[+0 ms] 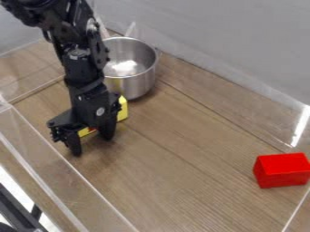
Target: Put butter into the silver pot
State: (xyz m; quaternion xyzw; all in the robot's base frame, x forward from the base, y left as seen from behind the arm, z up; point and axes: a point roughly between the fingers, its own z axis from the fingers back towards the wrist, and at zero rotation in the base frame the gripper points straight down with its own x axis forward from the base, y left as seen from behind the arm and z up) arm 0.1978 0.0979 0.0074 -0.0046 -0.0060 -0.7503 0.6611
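The relation that matters is how the butter (122, 109) lies against the fingers (85, 139). It sits right at them, low on the worktop (182, 163) and toward its left edge as the camera sees it. One yellow end shows just beyond the fingers on the side toward the wall; a scrap of yellow and red shows among the dark finger parts. Judging by those two patches, the long axis slants from the left edge up toward the far, wall side, roughly along the line in which the fingers are spread. The middle is hidden, so that slant is a reading and not a certainty.

The fingers straddle or cover part of the block, but whether they are clenched on it or merely around it cannot be told. The butter appears to be down at worktop level.

The silver pot (130, 67) stands beyond the fingers, toward the far end of the worktop and close to the wall, its mouth open upward. The step in hand looks like securing the butter. A grip across the block's narrow width would probably be surer; closing along its length could let it twist or slip out toward the wall side.
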